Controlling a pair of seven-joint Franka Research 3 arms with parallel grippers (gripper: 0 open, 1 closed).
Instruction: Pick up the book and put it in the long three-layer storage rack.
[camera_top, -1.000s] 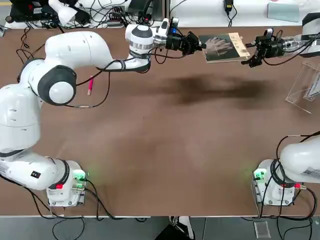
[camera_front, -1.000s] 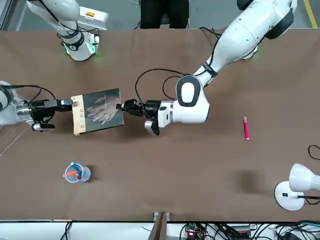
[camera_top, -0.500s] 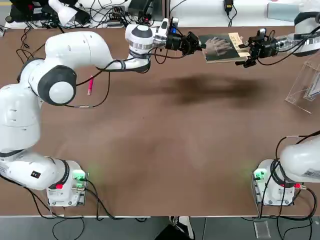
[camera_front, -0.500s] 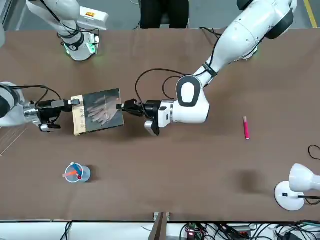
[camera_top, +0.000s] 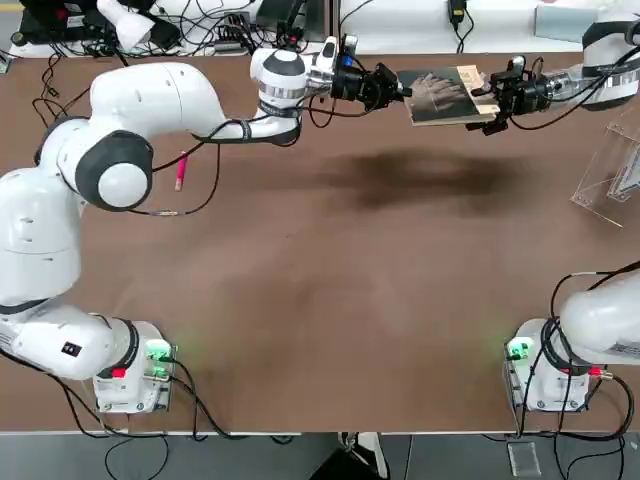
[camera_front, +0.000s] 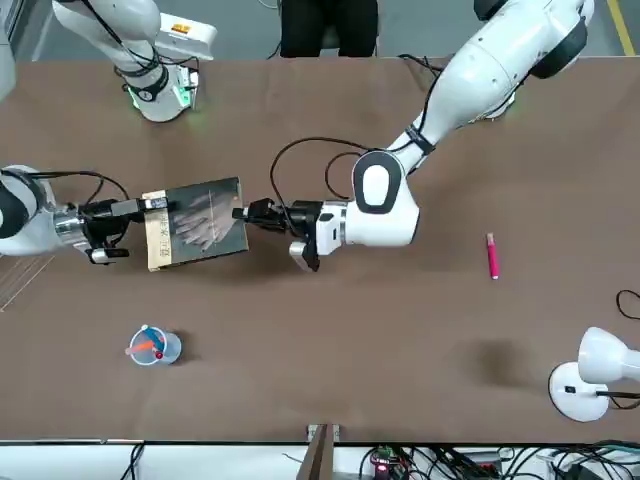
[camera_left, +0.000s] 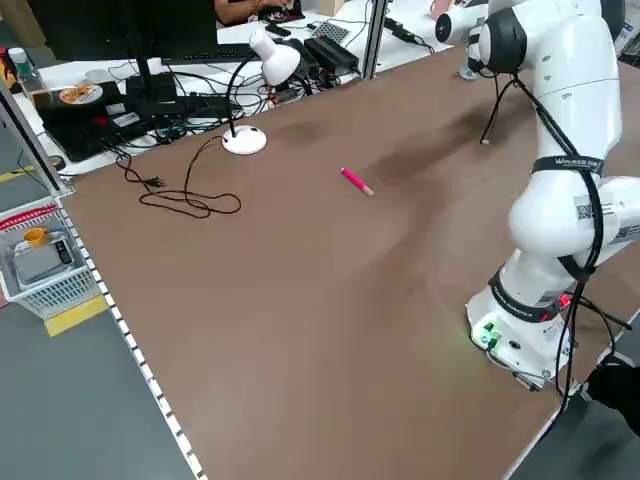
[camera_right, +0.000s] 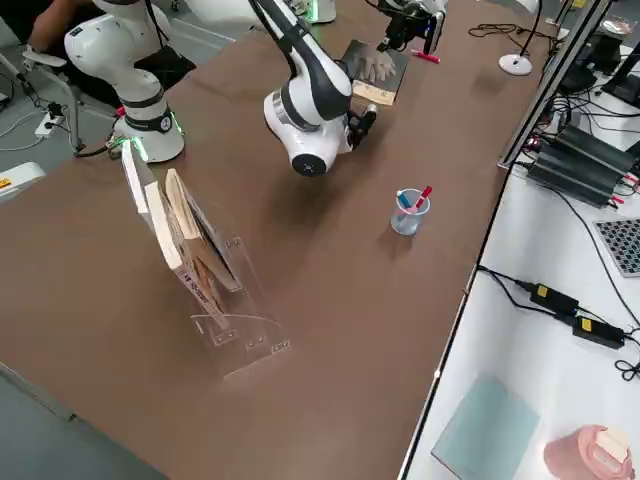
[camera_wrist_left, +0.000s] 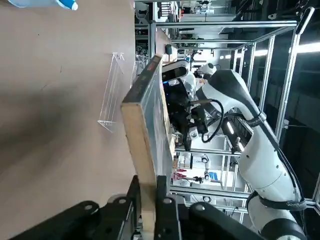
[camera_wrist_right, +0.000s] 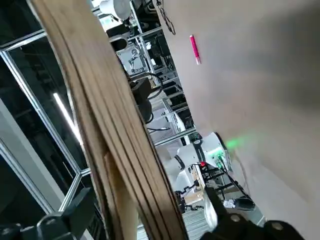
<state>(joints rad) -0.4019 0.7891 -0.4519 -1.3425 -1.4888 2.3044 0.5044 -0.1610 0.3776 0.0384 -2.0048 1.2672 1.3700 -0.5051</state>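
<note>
The book hangs above the far side of the table, flat and cover up, between the two arms. The left gripper is clamped on its plain edge; the left wrist view shows this best, the fingers pinching the thin block of pages edge-on. The right gripper straddles the tan-strip edge. In the right wrist view the pages run between its fingers with a gap on either side, so its jaws are not closed on the book. The overhead view catches only a corner of the clear rack at the table's right edge. The right side view shows it whole: slanted acrylic panels with two tan books leaning in them. That view and the front view also show a small clear cup with pens in it. A pink pen lies loose on the table near the left arm.
</note>
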